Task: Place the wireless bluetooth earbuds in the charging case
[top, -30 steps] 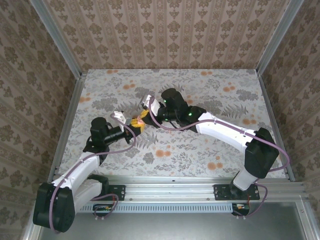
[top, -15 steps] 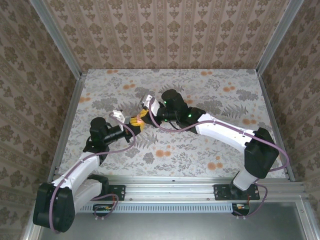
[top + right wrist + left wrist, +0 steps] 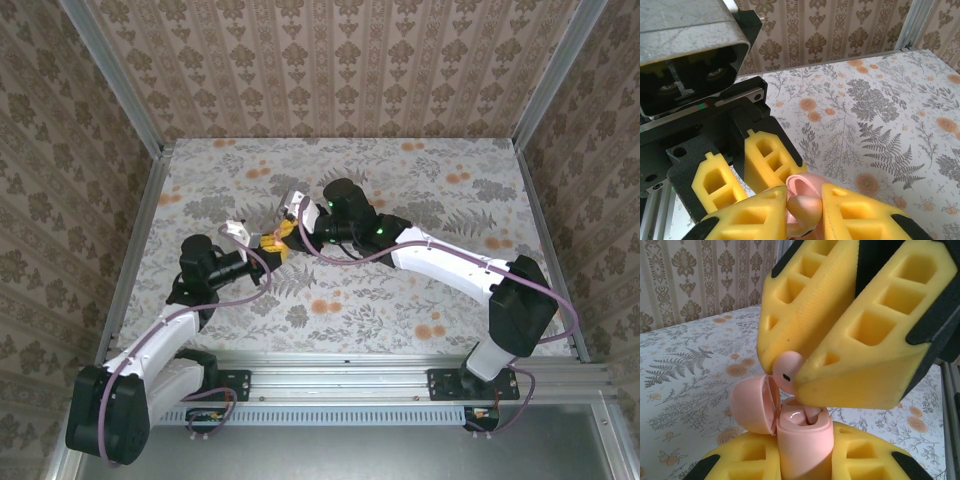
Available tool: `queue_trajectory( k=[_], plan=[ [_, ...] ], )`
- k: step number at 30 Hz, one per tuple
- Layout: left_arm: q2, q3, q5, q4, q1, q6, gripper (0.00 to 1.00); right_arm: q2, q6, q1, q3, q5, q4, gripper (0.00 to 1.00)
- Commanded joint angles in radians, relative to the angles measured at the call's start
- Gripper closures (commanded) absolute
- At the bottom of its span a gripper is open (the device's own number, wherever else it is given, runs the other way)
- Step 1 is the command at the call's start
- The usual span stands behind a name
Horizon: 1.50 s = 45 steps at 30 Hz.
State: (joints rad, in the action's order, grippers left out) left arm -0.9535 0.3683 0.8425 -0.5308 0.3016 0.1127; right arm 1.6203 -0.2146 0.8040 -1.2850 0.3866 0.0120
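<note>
While the left gripper [image 3: 802,462] clenches the hinged-open charging case [image 3: 805,435] upright, the right gripper [image 3: 804,212] pinches a pink earbud [image 3: 786,371] just above its wells. That bud is not yet seated, and I cannot tell whether the other one already sits inside.

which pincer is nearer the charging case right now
Left. The left pincer is shut on the charging case, gripping its base from both sides. The right pincer hangs just above the open case, pinching an earbud.
</note>
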Motion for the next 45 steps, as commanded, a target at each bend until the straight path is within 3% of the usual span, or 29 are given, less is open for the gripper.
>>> queue_trajectory(
  k=[1,31,41,45],
  plan=[
    [0.016,0.029,-0.005,-0.061,0.004,0.013,0.94,-0.013,-0.014,0.015,-0.018,0.092,0.051,0.78],
    [0.042,0.008,-0.012,-0.053,0.002,0.002,0.94,-0.070,0.130,-0.019,0.011,0.132,-0.037,0.62],
    [0.039,0.003,-0.017,-0.058,0.002,0.002,0.94,-0.079,0.247,-0.064,0.010,0.157,-0.061,0.62],
    [0.041,0.000,-0.018,-0.057,0.002,-0.001,0.94,-0.093,0.299,-0.083,0.021,0.200,-0.052,0.67]
  ],
)
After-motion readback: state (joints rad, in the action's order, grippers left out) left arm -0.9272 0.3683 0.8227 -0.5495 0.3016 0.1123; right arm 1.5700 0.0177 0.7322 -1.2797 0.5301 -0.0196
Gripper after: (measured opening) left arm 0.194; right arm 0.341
